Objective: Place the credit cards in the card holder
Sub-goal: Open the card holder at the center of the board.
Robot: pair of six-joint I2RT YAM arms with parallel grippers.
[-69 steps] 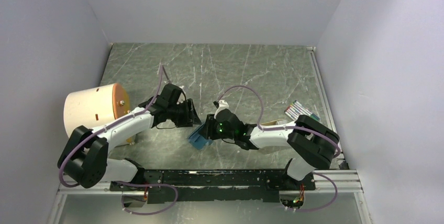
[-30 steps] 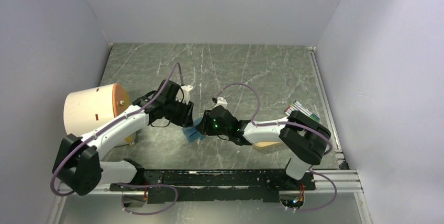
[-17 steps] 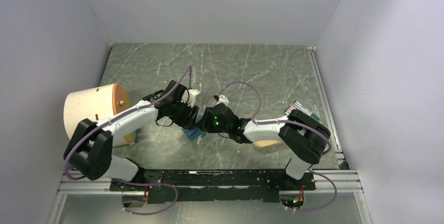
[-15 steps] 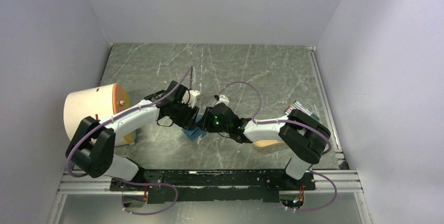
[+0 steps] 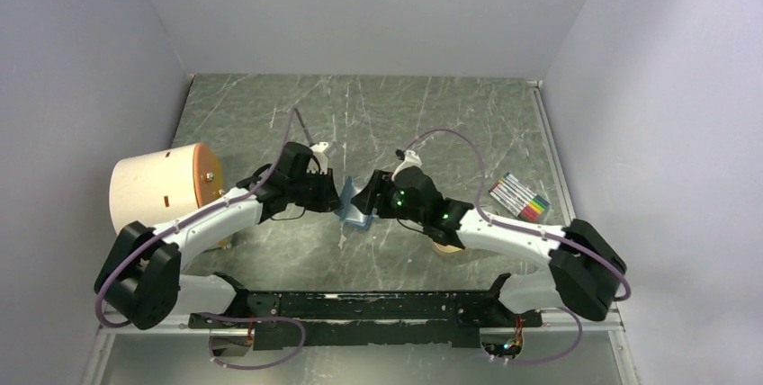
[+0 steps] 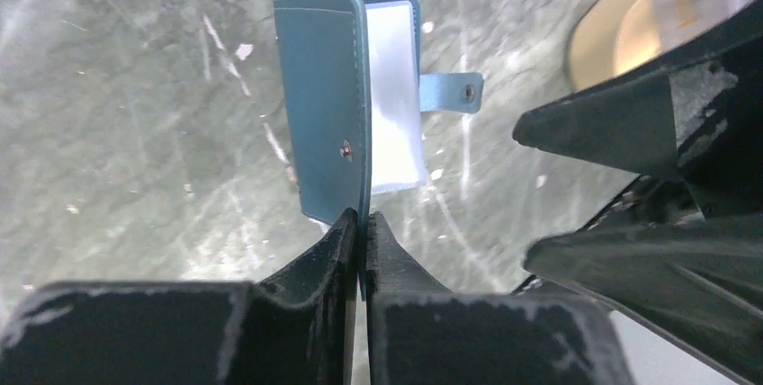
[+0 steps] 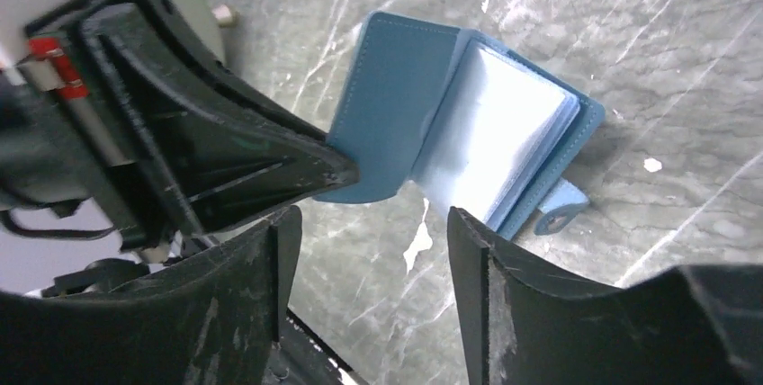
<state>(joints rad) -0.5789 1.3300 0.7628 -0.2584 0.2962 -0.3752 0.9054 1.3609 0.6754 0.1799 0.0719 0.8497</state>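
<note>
Card holder [image 5: 350, 205] at table [image 5: 432, 124] ctr, open: our L fingers [image 6: 310, 273] pinch just its cover's 6 o'clock edge (wrist view), R fingers [image 7: 238, 313] spread & empty at its 3 o'clock; we judge a nudge from R could twist it loose or flip it shut.

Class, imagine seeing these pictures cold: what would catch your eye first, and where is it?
The teal card holder at the middle of the table, its cover pinched by the shut left pincer so it gapes open. The right pincer faces it with jaws apart, holding nothing. A big cream drum sits at the left edge, a pack of coloured markers at the right.
</note>
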